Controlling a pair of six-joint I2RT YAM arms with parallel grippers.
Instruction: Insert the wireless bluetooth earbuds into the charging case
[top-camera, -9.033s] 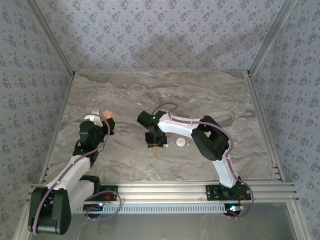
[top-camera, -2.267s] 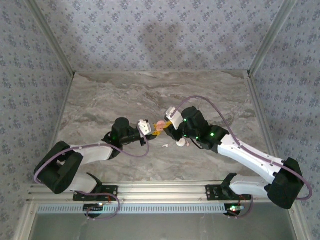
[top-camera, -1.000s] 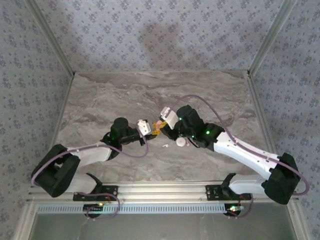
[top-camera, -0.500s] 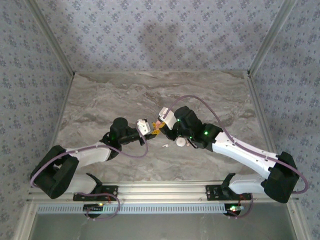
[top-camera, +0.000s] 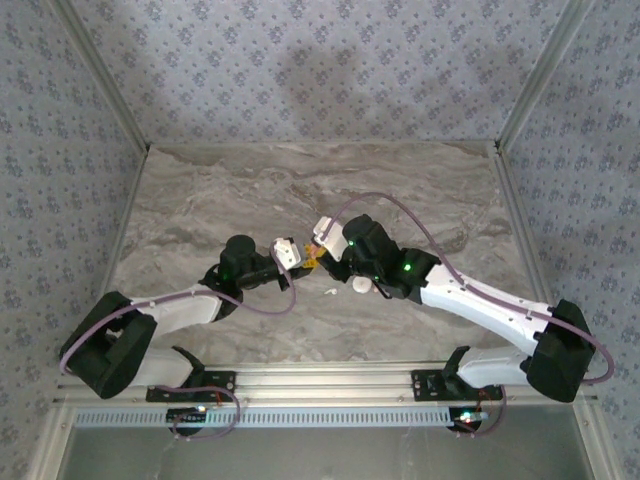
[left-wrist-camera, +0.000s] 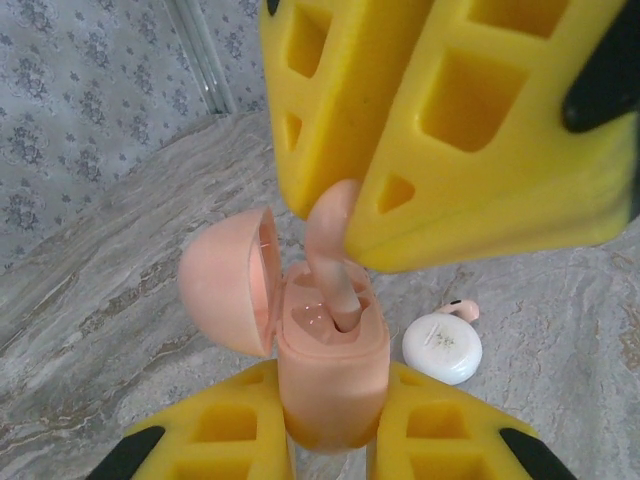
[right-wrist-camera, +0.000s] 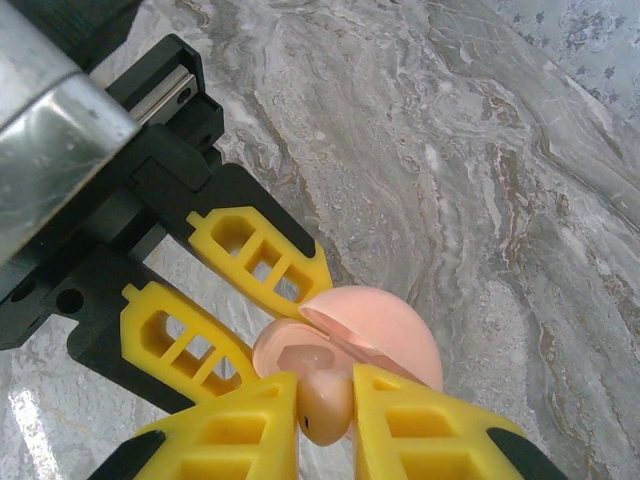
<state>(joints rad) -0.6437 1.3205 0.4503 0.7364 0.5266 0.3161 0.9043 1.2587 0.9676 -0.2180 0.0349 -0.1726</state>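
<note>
Status: mid-insert on bud one.

- Left tool (left-wrist-camera: 332, 412) is clamped tight on the lower body of the pink charging case (left-wrist-camera: 330, 350), holding it up off the desk (left-wrist-camera: 120, 300). The lid (left-wrist-camera: 225, 285) is hinged open to the side.
- Right tool (left-wrist-camera: 340, 215) is pinched shut on a pink earbud (left-wrist-camera: 335, 250), gripping it by the head with the stem pointing down.
- The stem tip sits inside one socket of the case. The head is well above the rim, so I'd call it started, not seated.
- The right wrist view agrees: the bud is between the pads, directly over the open case.
- Second earbud (left-wrist-camera: 460, 310) lies on the desk, just beside a white disc (left-wrist-camera: 442, 348) (possibly touching, can't tell).
- There's also a small white piece (top-camera: 330, 292) on the desk below the tools, too small to identify.

Left to do, by my read: push this bud home and release it, then pick up and insert the second bud. Roughly a third done.
</note>
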